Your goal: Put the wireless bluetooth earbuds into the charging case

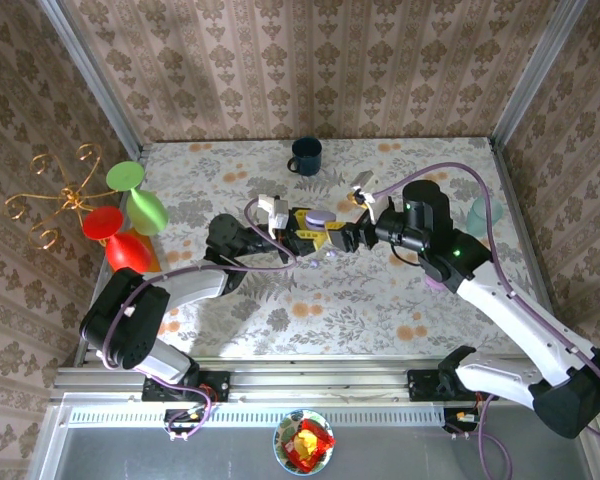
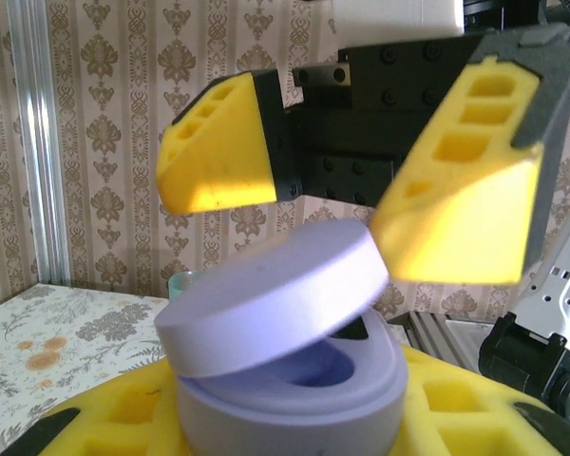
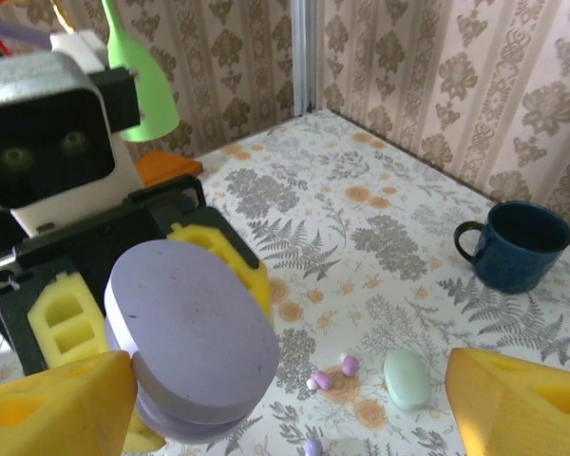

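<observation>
My left gripper (image 1: pixel 315 222) (image 2: pixel 294 423) is shut on the base of a lilac oval charging case (image 1: pixel 319 216) (image 2: pixel 285 375) (image 3: pixel 185 332), held above the table's middle. The case's lid (image 2: pixel 271 294) is tilted up, showing the hollow inside. My right gripper (image 1: pixel 352 233) (image 3: pixel 285 404) (image 2: pixel 328 190) is open, with its yellow fingers (image 2: pixel 223 147) either side of the lid and one finger (image 3: pixel 57 408) close against the case. Three tiny pink and lilac earbuds (image 3: pixel 321 380) (image 3: pixel 349 364) (image 3: pixel 312 446) lie on the flowered table below, apart from both grippers.
A mint oval case (image 3: pixel 408 378) lies next to the earbuds. The blue mug (image 1: pixel 305 155) (image 3: pixel 518 245) stands at the back. Green (image 1: pixel 140 200) and red (image 1: pixel 120 245) goblets and a gold wire stand (image 1: pixel 55 205) crowd the left edge. A teal object (image 1: pixel 477 213) stands at the right wall.
</observation>
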Robot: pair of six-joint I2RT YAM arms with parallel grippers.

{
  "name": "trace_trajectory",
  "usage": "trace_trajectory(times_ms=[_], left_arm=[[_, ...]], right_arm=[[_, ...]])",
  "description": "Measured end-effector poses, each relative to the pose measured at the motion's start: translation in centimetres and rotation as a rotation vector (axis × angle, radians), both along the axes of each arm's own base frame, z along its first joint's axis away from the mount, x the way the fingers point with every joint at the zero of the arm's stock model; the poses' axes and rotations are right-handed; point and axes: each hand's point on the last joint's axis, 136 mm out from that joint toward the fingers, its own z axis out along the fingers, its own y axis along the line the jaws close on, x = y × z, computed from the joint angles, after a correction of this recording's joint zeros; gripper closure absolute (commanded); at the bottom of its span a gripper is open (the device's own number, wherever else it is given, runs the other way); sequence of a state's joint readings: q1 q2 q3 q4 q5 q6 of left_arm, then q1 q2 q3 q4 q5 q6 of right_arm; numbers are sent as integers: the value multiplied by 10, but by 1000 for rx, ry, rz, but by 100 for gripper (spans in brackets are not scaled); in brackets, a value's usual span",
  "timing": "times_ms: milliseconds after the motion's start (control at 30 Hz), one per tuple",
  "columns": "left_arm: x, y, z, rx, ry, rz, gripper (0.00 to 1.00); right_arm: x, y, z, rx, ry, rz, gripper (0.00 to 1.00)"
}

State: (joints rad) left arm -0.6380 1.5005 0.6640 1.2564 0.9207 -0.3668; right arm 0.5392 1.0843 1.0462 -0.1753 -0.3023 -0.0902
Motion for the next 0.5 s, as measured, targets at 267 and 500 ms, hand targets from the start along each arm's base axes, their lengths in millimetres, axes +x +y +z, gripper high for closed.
trace_trajectory(times_ms=[267,500], left_arm=[[-7,0,-6,13,-6,-27,65],[-6,2,-5,7,-14,-12,65]], right_arm=[[18,-15,-2,0,11,-108,17],[21,-14,-3,12,54,-120,16]])
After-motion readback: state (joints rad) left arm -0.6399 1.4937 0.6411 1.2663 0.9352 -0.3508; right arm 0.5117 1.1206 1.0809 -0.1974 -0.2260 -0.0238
